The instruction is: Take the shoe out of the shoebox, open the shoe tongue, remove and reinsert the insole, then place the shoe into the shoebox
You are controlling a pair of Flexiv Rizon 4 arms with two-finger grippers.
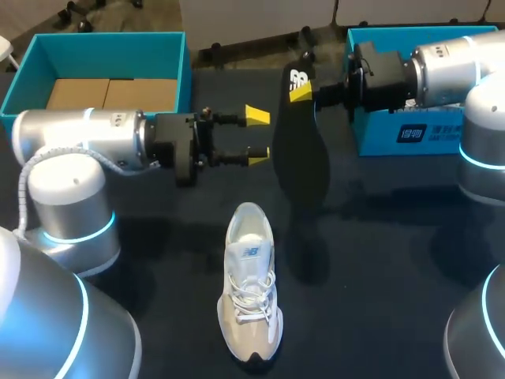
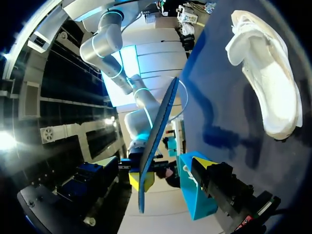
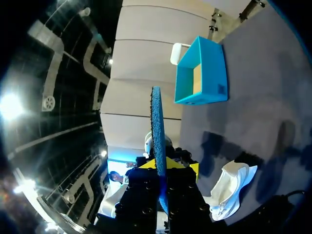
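The insole [image 1: 300, 158] is pinched at upper centre by the right end effector [image 1: 301, 93]; the left end effector [image 1: 256, 136] is held open, empty, beside its edge

Even overhead light, bright glare spots, soft shadows on table [image 1: 379, 316]

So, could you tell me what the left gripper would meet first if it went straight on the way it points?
Most likely the insole, hanging just ahead of the open left gripper and held by the right gripper; height is hard to judge, so it could just miss.
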